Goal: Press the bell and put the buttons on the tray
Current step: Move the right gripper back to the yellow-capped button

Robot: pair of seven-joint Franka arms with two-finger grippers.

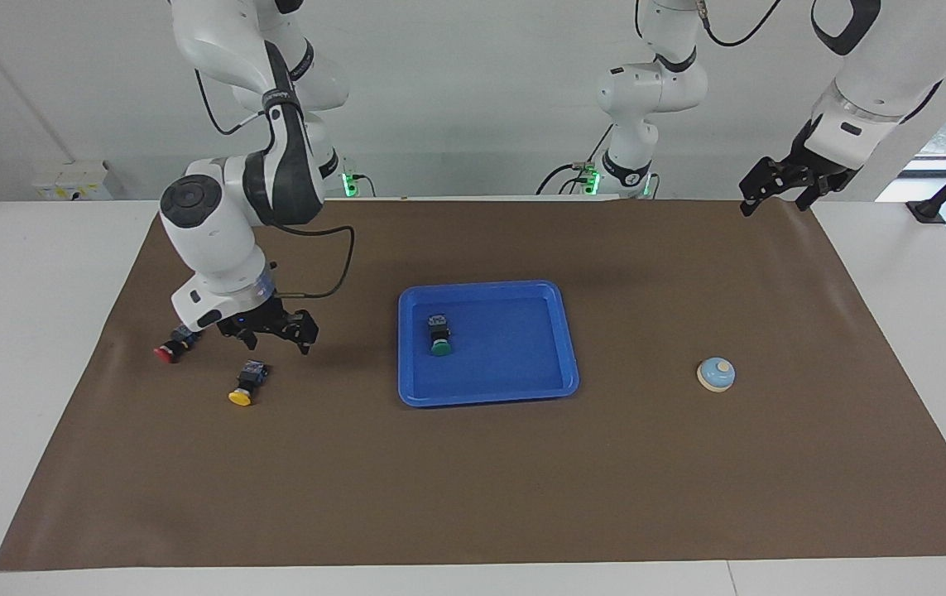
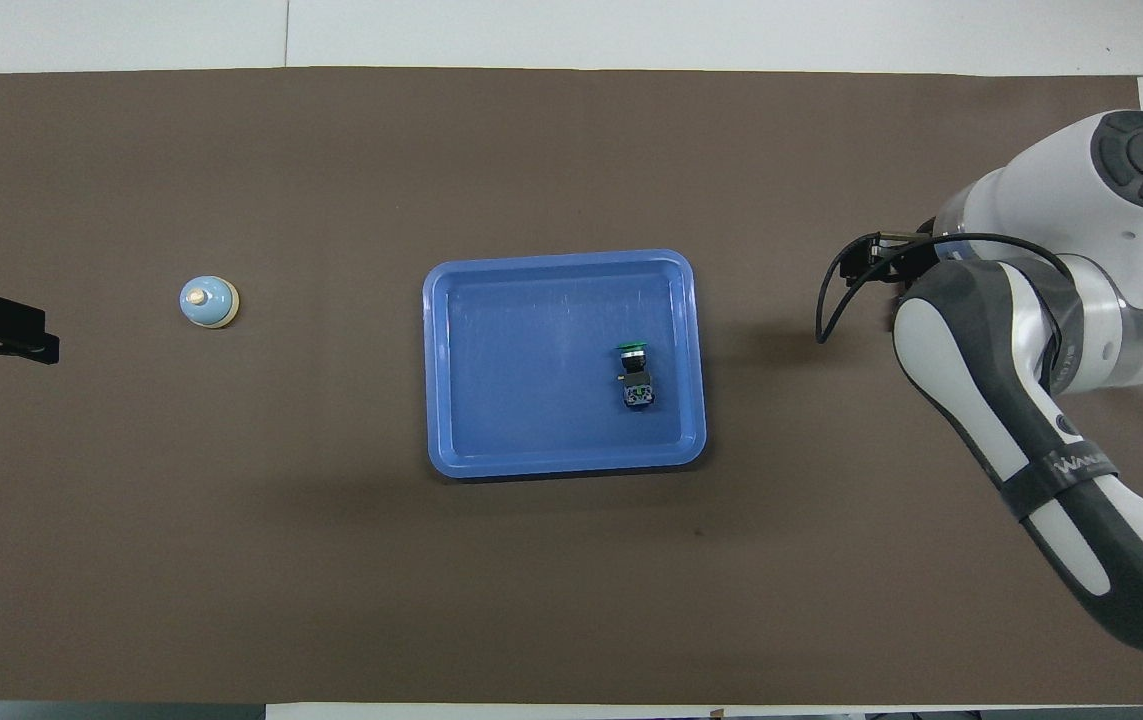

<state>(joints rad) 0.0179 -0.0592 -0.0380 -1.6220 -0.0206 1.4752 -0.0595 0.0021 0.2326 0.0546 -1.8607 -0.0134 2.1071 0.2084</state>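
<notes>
A brown mat covered most of my white desk, and a small white box sat by the wall.

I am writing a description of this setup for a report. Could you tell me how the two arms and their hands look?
Both arms have glossy white rounded shells with dark grey joint sections and round dark grey caps. The right arm wears a black band with pale lettering, and a thin black cable loops from its wrist. The right hand and left hand are black, with two fingers each. Green lights glow at the bases.
</notes>
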